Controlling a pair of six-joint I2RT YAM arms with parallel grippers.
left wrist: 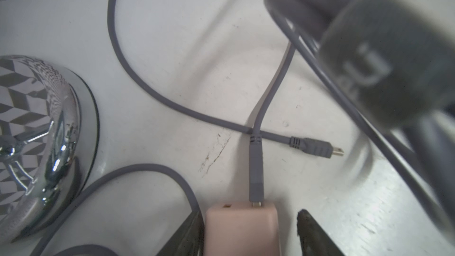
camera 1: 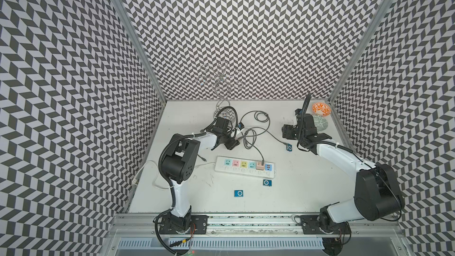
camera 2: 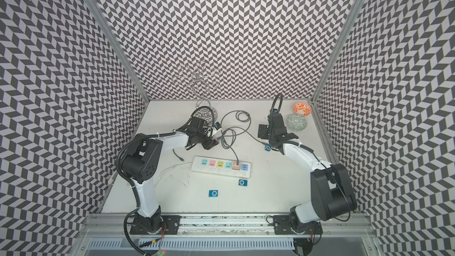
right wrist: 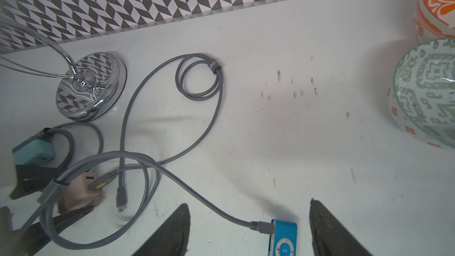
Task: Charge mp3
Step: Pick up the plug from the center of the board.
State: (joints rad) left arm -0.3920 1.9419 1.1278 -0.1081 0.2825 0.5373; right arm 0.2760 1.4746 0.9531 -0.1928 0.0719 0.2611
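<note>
On the tabletop (camera 1: 307,188), the power strip (camera 1: 236,172) lies near and slightly right of the left pincer (left wrist: 250,213). That pincer is spread around a pink charger block (left wrist: 242,232), with a gap on one side, so the left arm looks best placed to carry it there. The right pincer (right wrist: 249,203) hangs spread, pinching nothing, over the blue mp3 (right wrist: 284,238). The mp3 lies just behind and slightly right of the strip's right end, and its cable (right wrist: 209,205) enters from the left.

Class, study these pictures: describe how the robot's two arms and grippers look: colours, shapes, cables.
The left arm and right arm each have white tubular links joined by bulky black rounded joint housings, with ribbed black hose and thin black cables alongside. The left gripper and right gripper each end in two dark, tapering, pointed fingers.
</note>
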